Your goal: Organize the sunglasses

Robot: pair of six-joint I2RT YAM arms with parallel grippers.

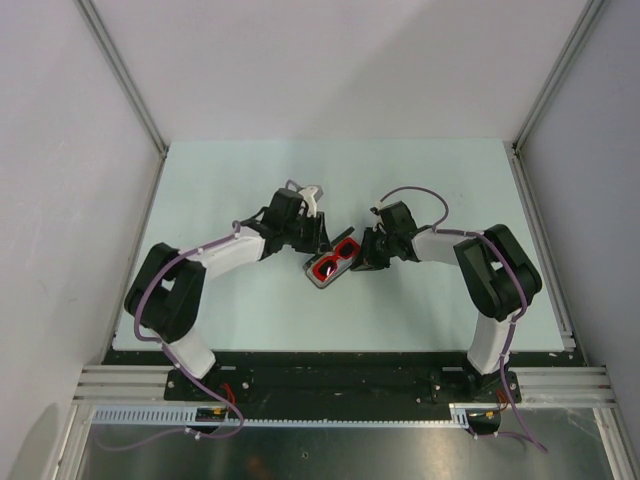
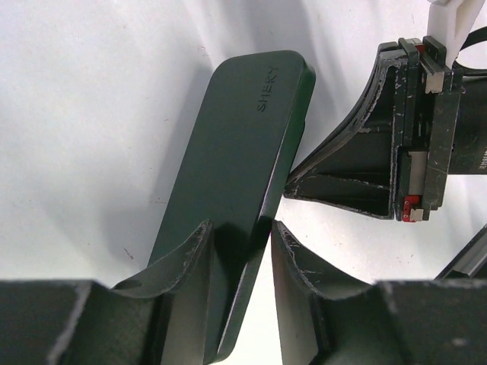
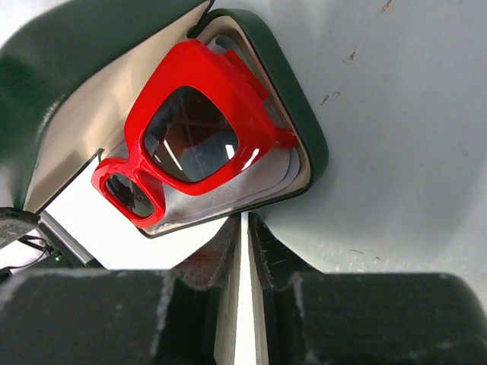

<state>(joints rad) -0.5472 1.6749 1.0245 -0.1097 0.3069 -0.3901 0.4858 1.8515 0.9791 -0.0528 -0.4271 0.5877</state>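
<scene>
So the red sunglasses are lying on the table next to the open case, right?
Not quite. The red sunglasses are lying inside the open case, not on the table next to it. The right wrist view shows this most clearly.

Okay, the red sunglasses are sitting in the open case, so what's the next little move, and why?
Probably swing the lid down over the sunglasses. They already lie inside the case base. The left gripper is clamped on the raised lid. The right gripper seems to rest closed against the base's outside, steadying it.
</scene>
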